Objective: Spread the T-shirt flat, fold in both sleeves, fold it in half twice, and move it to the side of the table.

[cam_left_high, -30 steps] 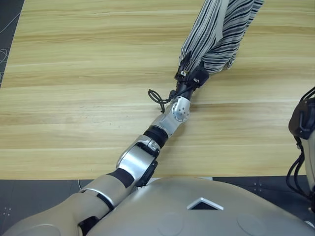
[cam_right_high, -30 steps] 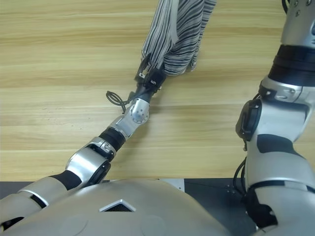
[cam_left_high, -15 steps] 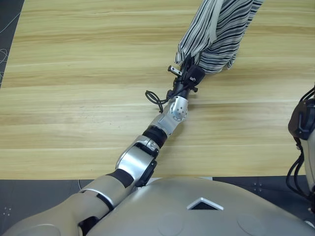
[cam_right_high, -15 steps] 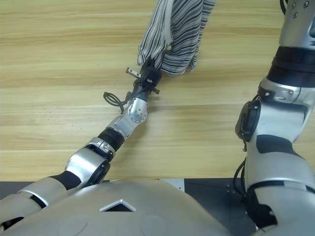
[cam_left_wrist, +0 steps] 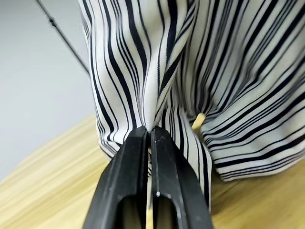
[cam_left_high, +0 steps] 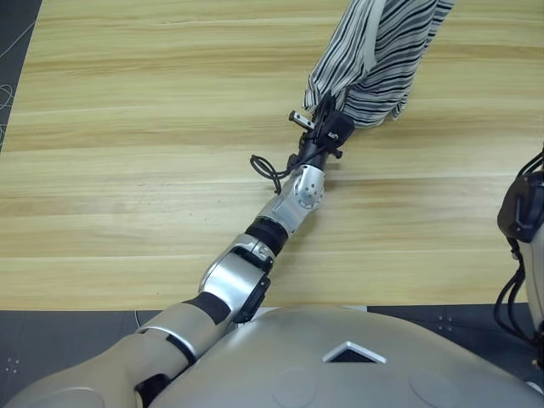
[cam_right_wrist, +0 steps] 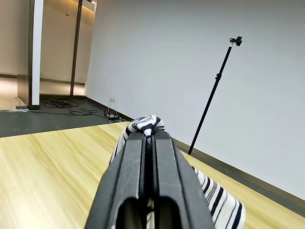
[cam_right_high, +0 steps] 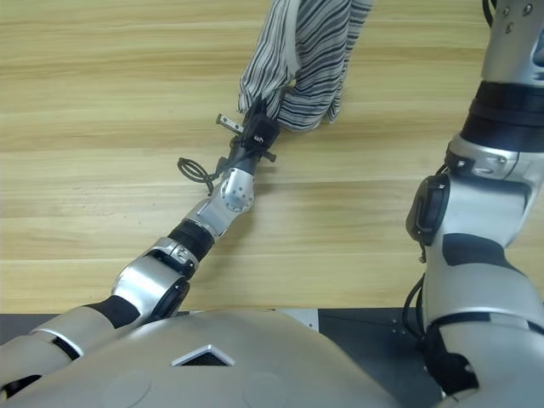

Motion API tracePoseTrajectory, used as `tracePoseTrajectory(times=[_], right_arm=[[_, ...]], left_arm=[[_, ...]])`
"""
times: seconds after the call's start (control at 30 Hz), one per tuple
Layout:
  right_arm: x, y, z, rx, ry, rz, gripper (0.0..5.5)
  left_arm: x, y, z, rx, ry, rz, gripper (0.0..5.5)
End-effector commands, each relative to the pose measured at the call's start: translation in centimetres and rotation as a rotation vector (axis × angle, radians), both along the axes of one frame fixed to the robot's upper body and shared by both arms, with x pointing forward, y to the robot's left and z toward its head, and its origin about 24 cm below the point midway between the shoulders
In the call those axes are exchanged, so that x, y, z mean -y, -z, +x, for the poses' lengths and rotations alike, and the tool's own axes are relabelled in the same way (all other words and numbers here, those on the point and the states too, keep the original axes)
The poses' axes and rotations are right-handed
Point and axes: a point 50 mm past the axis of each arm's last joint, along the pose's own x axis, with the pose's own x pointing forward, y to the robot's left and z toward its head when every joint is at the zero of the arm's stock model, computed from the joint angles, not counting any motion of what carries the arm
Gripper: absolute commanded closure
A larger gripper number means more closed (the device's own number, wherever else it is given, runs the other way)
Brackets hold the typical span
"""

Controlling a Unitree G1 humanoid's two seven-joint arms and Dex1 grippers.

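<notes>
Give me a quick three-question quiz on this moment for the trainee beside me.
1. True or false: the striped T-shirt lies spread flat on the wooden table.
2. Pick one: the left jaws are A) open above the table, B) shut on a fold of the striped T-shirt, C) shut on a cable.
3. Fill in: the right jaws are shut on ___.
Key: 1 false, it hangs bunched with its lower end on the table; 2 B; 3 the striped T-shirt.
</notes>
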Motion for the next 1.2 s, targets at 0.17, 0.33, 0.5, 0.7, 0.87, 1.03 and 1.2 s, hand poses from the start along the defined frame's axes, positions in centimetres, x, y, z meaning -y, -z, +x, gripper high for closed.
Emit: tracePoseTrajectory(times=[0.17, 0.33, 0.5, 0.7, 0.87, 1.03, 1.2], right_arm=[[4.7, 10.3, -0.5, -0.28, 0.011, -0.194, 5.4], [4.5, 12.1, 0.8, -0.287, 0.103, -0.081, 5.4], [3.3, 12.1, 3.0, -0.223, 0.19, -0.043, 5.4], [1.3, 9.7, 6.9, -0.144, 0.375, 0.019, 5.4], [-0.7, 0.8, 8.6, 0.057, 0.622, 0.066, 5.4], [-1.5, -7.7, 7.4, 0.298, 0.692, 0.18, 5.4], [-2.7, -4.8, 8.0, 0.145, 0.486, 0.177, 5.4]], left_arm=[[-14.8, -5.6, -4.8, 0.047, 0.521, 0.091, 5.37], [-22.3, -11.8, -2.1, 0.061, 0.477, 0.277, 5.37], [-25.6, -17.2, 2.8, 0.105, 0.301, 0.343, 5.37], [-26.9, -23.0, 9.7, 0.139, -0.072, 0.319, 5.37], [-21.8, -30.7, 13.0, 0.227, -0.225, 0.102, 5.37], [-20.3, -39.1, 11.2, 0.49, -0.32, -0.006, 5.37], [-20.4, -36.2, 11.5, 0.443, -0.153, 0.114, 5.37]])
